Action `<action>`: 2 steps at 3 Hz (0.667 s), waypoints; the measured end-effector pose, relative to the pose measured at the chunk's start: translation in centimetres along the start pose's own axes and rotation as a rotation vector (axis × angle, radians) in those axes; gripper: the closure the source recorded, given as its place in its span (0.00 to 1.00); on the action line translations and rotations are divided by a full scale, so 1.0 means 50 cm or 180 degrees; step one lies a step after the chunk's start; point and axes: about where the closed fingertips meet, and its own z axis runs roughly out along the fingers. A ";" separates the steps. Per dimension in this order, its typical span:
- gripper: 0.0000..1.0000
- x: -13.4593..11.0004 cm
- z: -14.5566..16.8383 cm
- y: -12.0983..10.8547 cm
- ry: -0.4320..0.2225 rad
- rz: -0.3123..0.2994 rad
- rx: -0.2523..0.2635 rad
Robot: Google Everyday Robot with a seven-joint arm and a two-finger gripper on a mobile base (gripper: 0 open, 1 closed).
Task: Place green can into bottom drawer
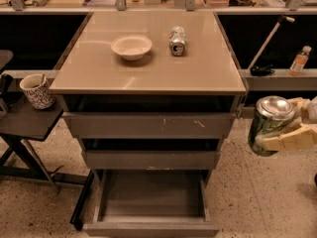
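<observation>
The green can (267,125), mottled green and white with a silver top, is held upright in the air to the right of the drawer unit, level with the top two drawers. My gripper (286,133) comes in from the right edge and is shut on the can, with cream fingers (290,139) across its body. The bottom drawer (151,202) is pulled out at the foot of the unit, with a bare grey inside. It lies below and to the left of the can.
A cream bowl (131,46) and a silvery-white can (177,40) lying on its side sit on the tan tabletop (148,68). A patterned mug (37,91) stands on a dark side table at left. A small bottle (299,60) stands on a ledge at right.
</observation>
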 end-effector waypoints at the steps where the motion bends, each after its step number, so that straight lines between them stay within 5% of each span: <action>1: 1.00 0.022 0.056 0.018 -0.0036 -0.0104 0.0025; 2: 1.00 0.110 0.179 0.046 -0.0353 -0.0022 0.0029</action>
